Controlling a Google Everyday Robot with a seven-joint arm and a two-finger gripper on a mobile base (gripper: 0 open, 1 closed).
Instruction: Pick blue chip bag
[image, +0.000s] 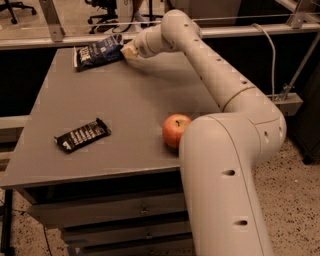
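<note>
We note the crinkly dark-blue chip bag (96, 52), white-lettered, at the far left corner of the grey flat counter (130, 95), close to both edges. The pale claw (128, 50) meets its right end; grip state we cannot tell. Mid-counter lies open. A black candy bar wrapper (82, 135) and a red apple (175, 129) sit nearer the front edge.

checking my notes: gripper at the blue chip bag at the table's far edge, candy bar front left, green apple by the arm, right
The apple is red, not green, as the camera view shows. The rest holds: gripper at the blue chip bag at the far edge of the table, candy bar front left, apple by the arm.
</note>
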